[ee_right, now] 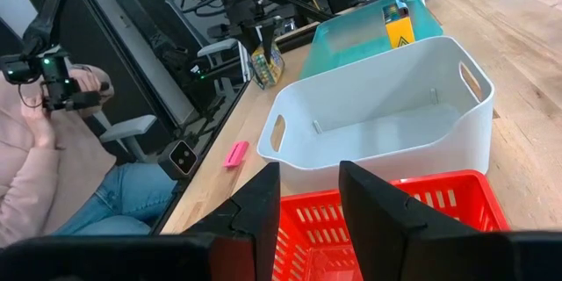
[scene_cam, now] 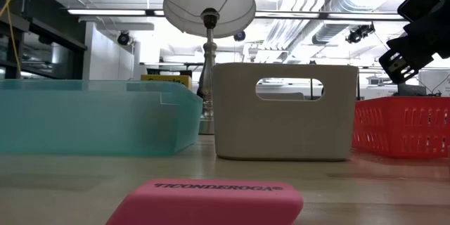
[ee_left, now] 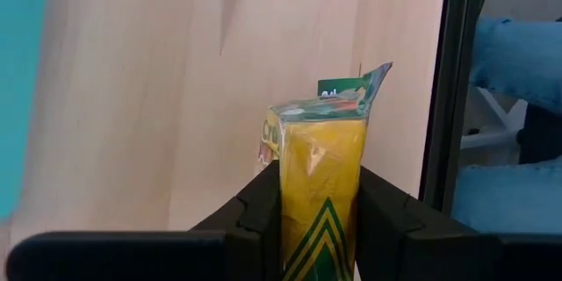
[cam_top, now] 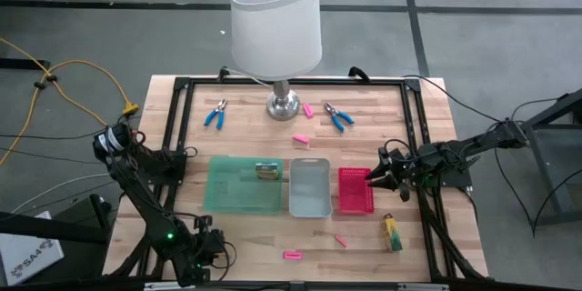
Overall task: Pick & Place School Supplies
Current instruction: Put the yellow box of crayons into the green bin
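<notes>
My left gripper (ee_left: 320, 219) is near the table's near-left corner (cam_top: 211, 245), shut on a yellow-green pack (ee_left: 320, 176). My right gripper (ee_right: 309, 193) is open and empty above the red basket (cam_top: 356, 191). It shows at the upper right of the low view (scene_cam: 408, 39). A second pack (cam_top: 265, 171) lies in the green tray (cam_top: 238, 195). A third (cam_top: 393, 232) lies flat on the table near the right edge. Two blue-handled pliers (cam_top: 215, 114) (cam_top: 338, 116) lie either side of the lamp base. Pink erasers (cam_top: 300, 139) (cam_top: 291, 255) lie loose on the wood. My left gripper pinches the yellow-green pack between its two fingers (ee_left: 263, 202), one on each narrow side. The fingers come from above, pointing down, and lie along the pack. Its torn-open end (ee_left: 351, 105) sticks out past the fingertips. In the right wrist view the pack (ee_right: 266, 64) hangs clear of the table.
The grey tray (cam_top: 309, 186) stands between the green tray and the red basket. The white-shaded lamp (cam_top: 275, 23) stands at the far edge. A black frame (cam_top: 182, 86) borders the table. A seated person (ee_right: 61, 158) is beyond the near-left corner. One eraser (scene_cam: 211, 200) lies close to the low camera.
</notes>
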Available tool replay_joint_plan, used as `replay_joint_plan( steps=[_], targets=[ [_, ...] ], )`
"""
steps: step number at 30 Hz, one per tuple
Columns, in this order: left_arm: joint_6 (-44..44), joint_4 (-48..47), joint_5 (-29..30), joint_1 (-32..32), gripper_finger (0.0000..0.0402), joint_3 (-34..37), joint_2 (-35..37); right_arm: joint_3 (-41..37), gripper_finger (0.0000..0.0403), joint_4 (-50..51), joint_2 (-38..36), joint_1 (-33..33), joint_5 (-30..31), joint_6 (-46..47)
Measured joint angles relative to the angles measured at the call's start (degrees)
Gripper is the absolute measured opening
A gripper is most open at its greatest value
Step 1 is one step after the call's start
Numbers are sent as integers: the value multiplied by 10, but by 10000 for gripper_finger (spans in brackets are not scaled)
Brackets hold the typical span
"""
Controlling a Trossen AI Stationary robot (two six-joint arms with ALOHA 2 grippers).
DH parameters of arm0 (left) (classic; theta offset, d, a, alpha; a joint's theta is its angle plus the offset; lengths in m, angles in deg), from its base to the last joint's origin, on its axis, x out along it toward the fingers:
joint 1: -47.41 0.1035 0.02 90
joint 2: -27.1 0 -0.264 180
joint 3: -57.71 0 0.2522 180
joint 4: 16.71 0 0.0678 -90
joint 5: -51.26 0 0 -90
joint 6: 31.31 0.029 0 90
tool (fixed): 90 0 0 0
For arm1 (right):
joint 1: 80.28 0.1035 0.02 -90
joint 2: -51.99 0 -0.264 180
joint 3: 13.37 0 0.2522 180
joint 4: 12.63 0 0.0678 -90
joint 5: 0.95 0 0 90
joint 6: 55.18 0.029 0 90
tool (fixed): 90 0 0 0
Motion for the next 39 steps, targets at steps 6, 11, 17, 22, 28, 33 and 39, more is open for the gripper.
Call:
replay_joint_plan(
  steps=[6,11,17,22,28,33,39],
  targets=[
    [29,0,56,5,95,0,24,0,111,0,0,0,0,0],
    [68,0,132,11,95,0,51,0,111,0,0,0,0,0],
    [145,19,219,25,95,0,92,0,111,0,0,0,0,0],
    [246,35,283,42,95,0,137,0,111,0,0,0,0,0],
    [346,52,341,61,95,0,170,0,111,0,0,0,0,0],
    [360,60,387,67,95,3,171,0,111,0,0,0,0,0],
    [361,139,447,66,95,51,171,0,111,0,0,0,0,0]
  ],
)
